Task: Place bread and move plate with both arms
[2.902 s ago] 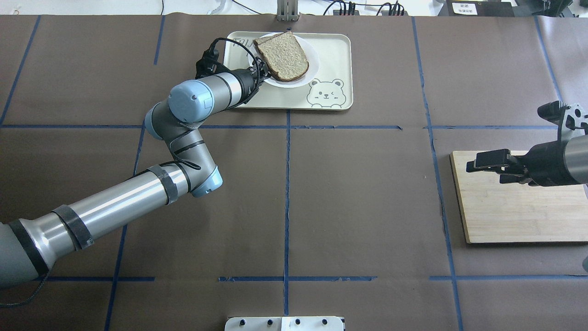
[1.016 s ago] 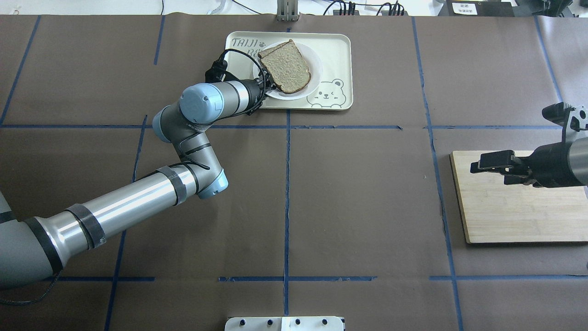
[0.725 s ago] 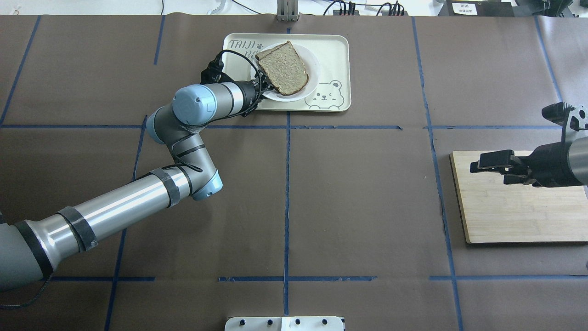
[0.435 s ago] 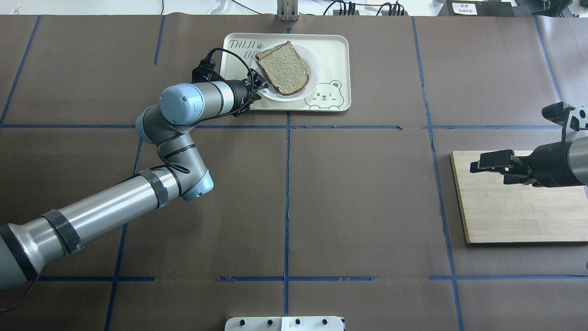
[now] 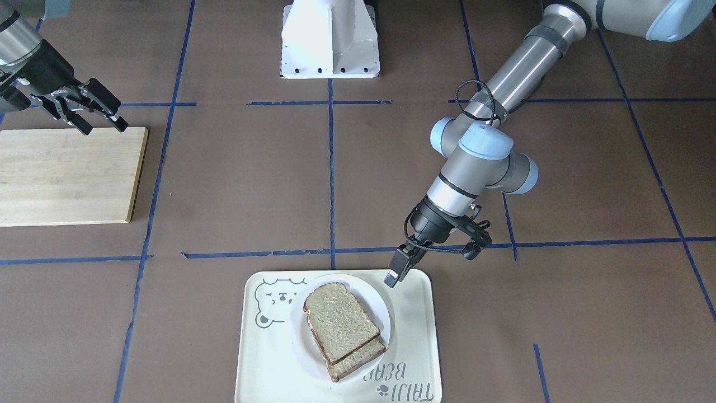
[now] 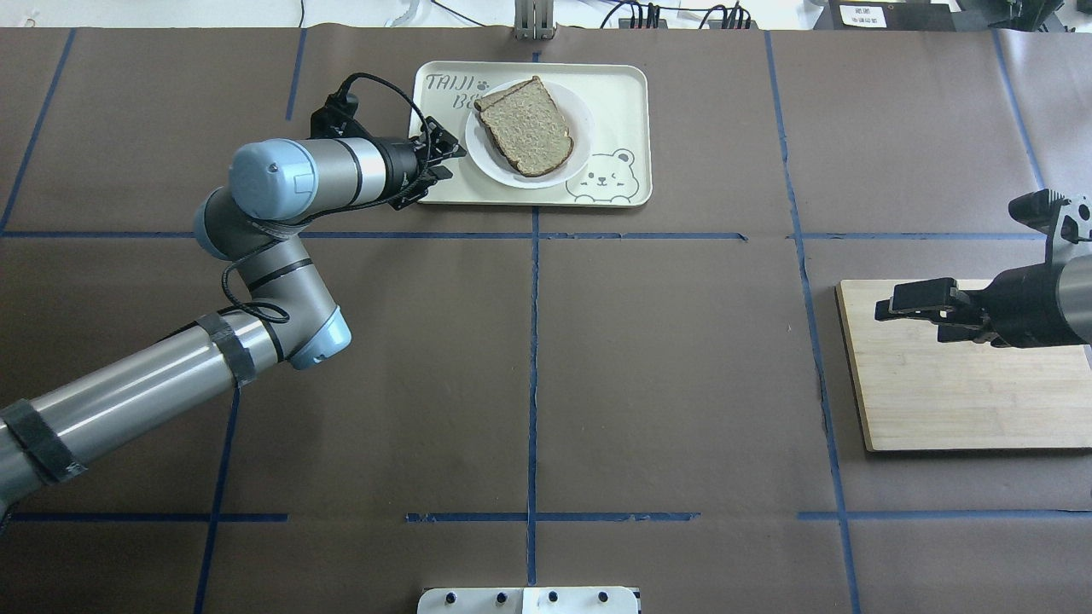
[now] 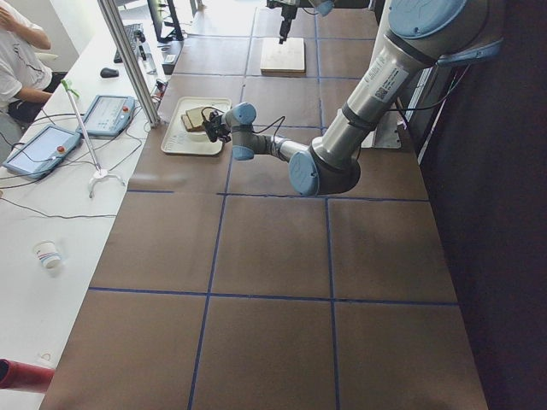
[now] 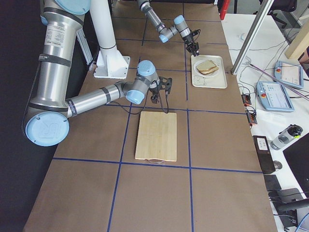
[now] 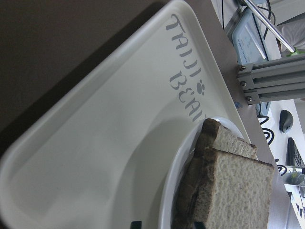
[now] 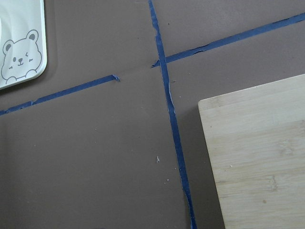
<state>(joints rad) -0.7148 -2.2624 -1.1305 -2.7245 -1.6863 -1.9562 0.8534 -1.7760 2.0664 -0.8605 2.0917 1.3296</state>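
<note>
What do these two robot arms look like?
Both are jointed silver-grey metal tubes with pale blue round caps at the joints. The left arm wears black bands, and a thin black cable loops beside its wrist. Each ends in a black two-fingered pincer: the left pincer and the right pincer.

The tray [image 6: 618,94] lies at the middle of the table's [image 6: 682,384] far edge. The plate [image 6: 584,128] sits in it, and the bread [image 6: 525,128] lies on the plate, stacked over a second slice [image 5: 363,356] (their edges do not line up). The left gripper [image 6: 450,159] hangs over the tray's near-left corner, just beside the plate. The board [image 6: 964,401] lies by the table's right end, with the right gripper [image 5: 104,129] above its far-left corner. The pedestal base [image 5: 330,39] stands at the middle of the near edge.
</note>
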